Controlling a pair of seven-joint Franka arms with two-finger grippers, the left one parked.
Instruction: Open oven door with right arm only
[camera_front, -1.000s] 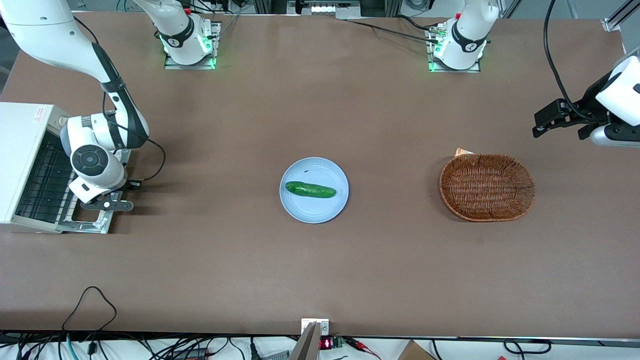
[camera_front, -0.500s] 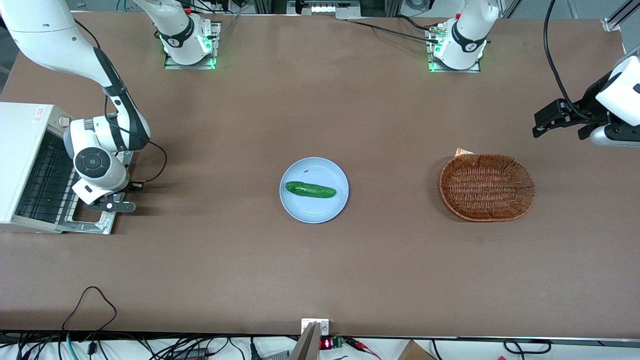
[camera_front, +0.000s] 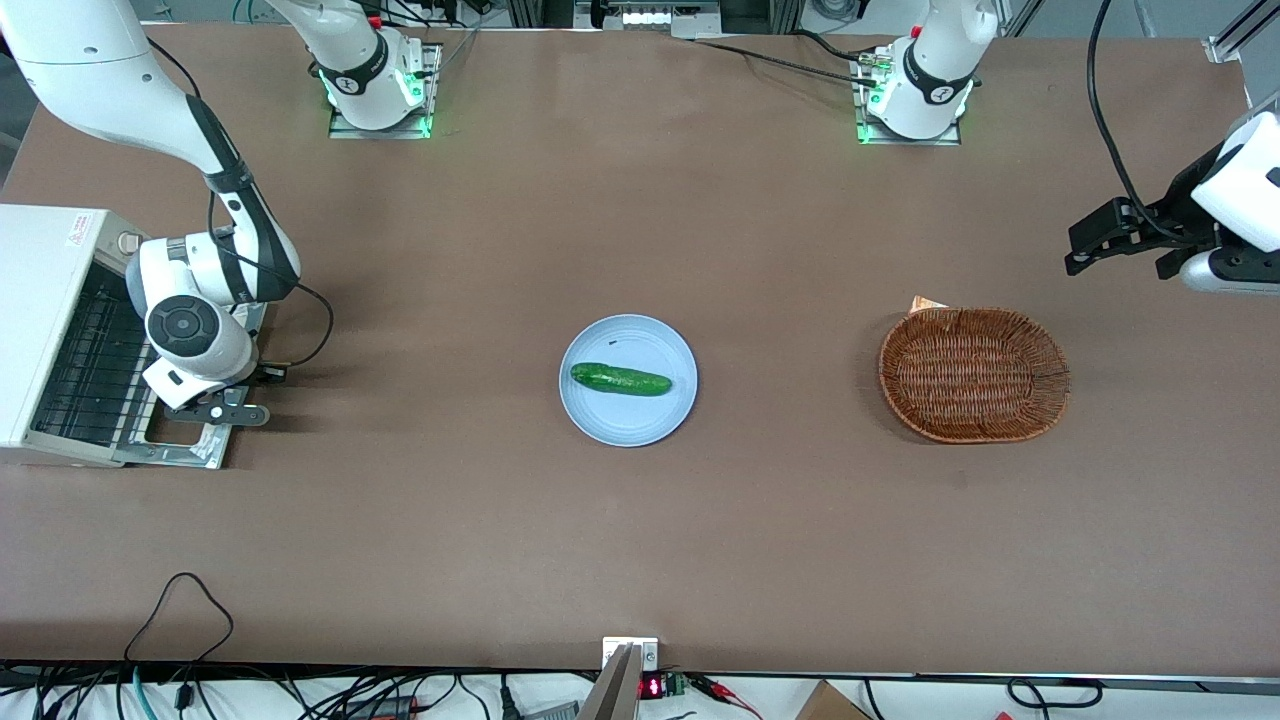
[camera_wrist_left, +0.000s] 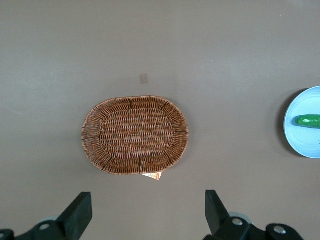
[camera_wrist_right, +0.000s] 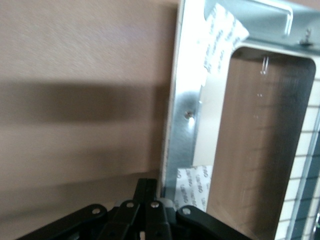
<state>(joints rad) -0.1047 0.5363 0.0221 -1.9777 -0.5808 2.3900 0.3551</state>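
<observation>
Lying flat on the worktop (camera_front: 480, 540), the oven door (camera_front: 190, 447) hangs fully open from the cream oven (camera_front: 45, 330) at the working arm's end, its metal frame and glass window facing up and the wire rack inside laid bare. The right arm (camera_front: 215, 270) reaches down over the door, and its jaws (camera_front: 232, 412) hover just above the door's outer edge, where the frame meets bare worktop. In the wrist view the jaws (camera_wrist_right: 150, 200) appear closed, the black fingers (camera_wrist_right: 142, 192) pressed together with nothing between them, and the frame's shiny rail (camera_wrist_right: 182, 115) runs straight out ahead of them, with the window (camera_wrist_right: 260, 145) alongside it. Well away from the jaws, toward the middle of the worktop, a cucumber (camera_front: 620, 379) lies on a blue plate (camera_front: 600, 420). A wicker basket (camera_front: 974, 374) sits farther still, toward the parked arm's end.
</observation>
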